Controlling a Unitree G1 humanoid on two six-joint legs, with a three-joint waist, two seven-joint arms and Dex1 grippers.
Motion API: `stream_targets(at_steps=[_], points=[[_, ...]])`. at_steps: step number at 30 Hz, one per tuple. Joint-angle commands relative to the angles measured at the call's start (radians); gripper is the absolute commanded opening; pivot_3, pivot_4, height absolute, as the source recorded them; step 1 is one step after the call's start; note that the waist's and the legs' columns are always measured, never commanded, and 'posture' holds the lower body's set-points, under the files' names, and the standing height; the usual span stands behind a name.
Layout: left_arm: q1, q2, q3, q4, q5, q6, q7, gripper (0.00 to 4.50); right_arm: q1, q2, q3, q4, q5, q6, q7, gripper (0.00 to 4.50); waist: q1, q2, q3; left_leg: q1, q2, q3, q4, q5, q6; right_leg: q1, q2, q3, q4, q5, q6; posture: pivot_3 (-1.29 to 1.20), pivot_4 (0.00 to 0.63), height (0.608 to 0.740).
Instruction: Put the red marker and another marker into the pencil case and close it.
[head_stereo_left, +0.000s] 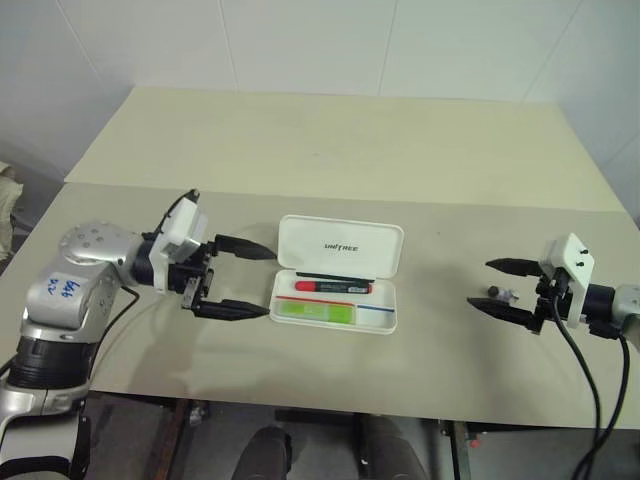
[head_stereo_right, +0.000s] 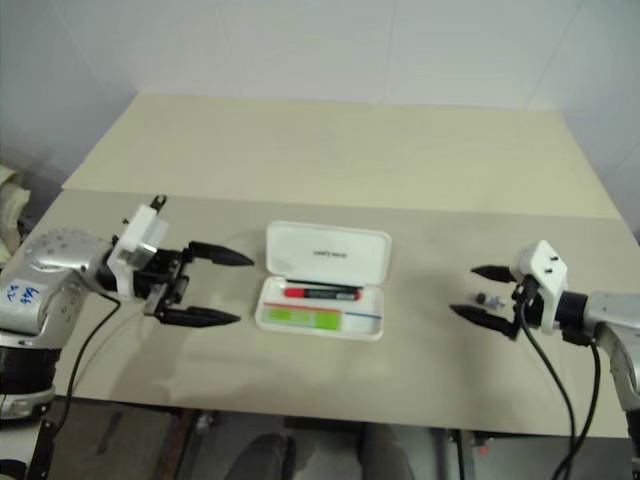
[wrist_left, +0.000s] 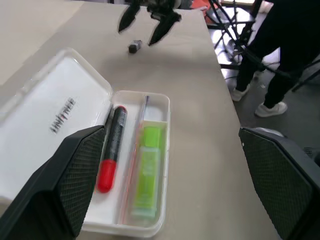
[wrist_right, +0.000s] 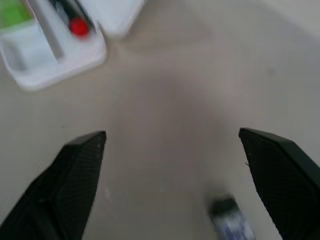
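The white pencil case (head_stereo_left: 340, 246) lies open in the middle of the table, lid tilted back. Inside its tray lie the red marker (head_stereo_left: 333, 286), black barrel with red cap, and the light-green marker (head_stereo_left: 314, 311) in front of it; both show in the left wrist view too, red marker (wrist_left: 111, 149), green marker (wrist_left: 146, 173). My left gripper (head_stereo_left: 246, 280) hangs open just left of the case, empty, fingers pointing at it. My right gripper (head_stereo_left: 500, 285) is open and empty well to the right of the case, over a small dark object on the table.
A small dark object (head_stereo_left: 497, 292) lies on the table between the right gripper's fingers, also seen as a small dark object (wrist_left: 134, 46). The beige table (head_stereo_left: 330, 150) stretches far back. A person's legs (wrist_left: 280, 55) stand beyond the table's right side.
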Motion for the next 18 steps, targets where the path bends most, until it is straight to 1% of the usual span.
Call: stream_targets(at_steps=[1, 5, 11, 18], points=[[-0.036, 0.014, 0.02, 0.019, 0.0, -0.026, -0.007, 4.47, -0.082, -0.02, 0.032, 0.132, -0.05, -0.082, 0.084, 4.5, -0.007, 0.0, 0.0, 0.0, 0.0, 0.0, 0.0, 0.0, 0.0, 0.0, 0.0, 0.0, 0.0, 0.0, 0.0, 0.0, 0.15, 0.74], [-0.024, 0.018, 0.039, -0.013, -0.016, -0.011, 0.019, 4.47, -0.172, -0.014, 0.085, 0.287, -0.109, -0.14, 0.143, 4.5, -0.016, 0.0, 0.0, 0.0, 0.0, 0.0, 0.0, 0.0, 0.0, 0.0, 0.0, 0.0, 0.0, 0.0, 0.0, 0.0, 0.15, 0.74], [0.027, 0.044, 0.077, -0.074, -0.036, 0.017, 0.05, 4.47, -0.279, 0.005, 0.122, 0.47, -0.167, -0.208, 0.187, 4.5, -0.022, 0.001, 0.001, 0.0, 0.001, 0.001, -0.001, 0.0, 0.0, -0.001, 0.0, 0.001, 0.0, 0.0, 0.0, 0.0, 0.15, 0.74], [0.065, 0.077, 0.117, -0.122, -0.058, 0.035, 0.072, 4.47, -0.411, 0.072, 0.162, 0.665, -0.243, -0.284, 0.184, 4.5, -0.023, 0.001, 0.001, 0.001, 0.001, 0.001, 0.0, 0.0, -0.001, -0.001, 0.0, 0.001, 0.002, 0.0, 0.0, 0.0, 0.15, 0.74]])
